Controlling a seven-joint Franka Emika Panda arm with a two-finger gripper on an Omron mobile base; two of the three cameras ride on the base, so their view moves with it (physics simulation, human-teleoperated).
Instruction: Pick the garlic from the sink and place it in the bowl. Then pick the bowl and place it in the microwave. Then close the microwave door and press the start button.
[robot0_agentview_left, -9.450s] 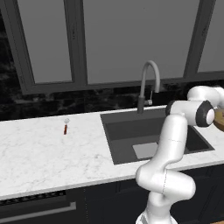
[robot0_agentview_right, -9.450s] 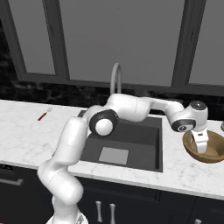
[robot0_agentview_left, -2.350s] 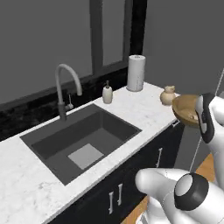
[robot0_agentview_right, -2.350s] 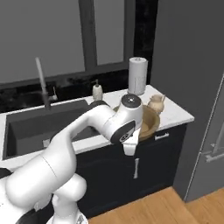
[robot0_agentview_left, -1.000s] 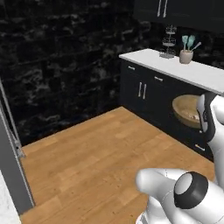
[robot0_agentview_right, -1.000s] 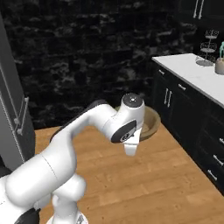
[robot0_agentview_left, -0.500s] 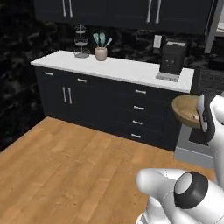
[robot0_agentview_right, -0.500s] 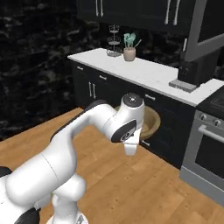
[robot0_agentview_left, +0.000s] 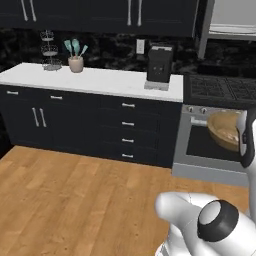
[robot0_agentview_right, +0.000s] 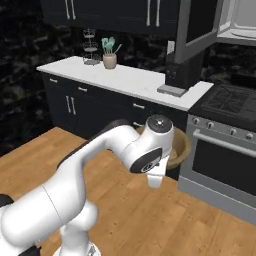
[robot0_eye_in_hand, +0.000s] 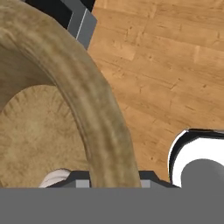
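My gripper (robot0_eye_in_hand: 109, 178) is shut on the rim of the tan wooden bowl (robot0_eye_in_hand: 48, 131), which it holds in the air above the wood floor. The bowl (robot0_agentview_left: 223, 131) hangs in front of the oven at the right edge of the left base view; in the right base view the bowl (robot0_agentview_right: 180, 146) peeks out behind the wrist. A pale bit of the garlic (robot0_eye_in_hand: 55, 177) shows inside the bowl at the bottom of the hand view. The microwave (robot0_agentview_right: 239, 21) sits high above the stove with its door (robot0_agentview_right: 199, 29) swung open. The sink is out of view.
A white counter (robot0_agentview_left: 100, 79) over dark cabinets carries a black coffee machine (robot0_agentview_left: 159, 67), a cup of utensils (robot0_agentview_left: 76, 62) and a wire tiered rack (robot0_agentview_left: 49, 51). A stove with an oven (robot0_agentview_left: 212, 145) stands to the right. Open wood floor (robot0_agentview_left: 75, 200) lies in front.
The whole picture has shifted as the base turns: counter and coffee machine slid left, stove and microwave came into view. The bowl stays in the gripper's hold.
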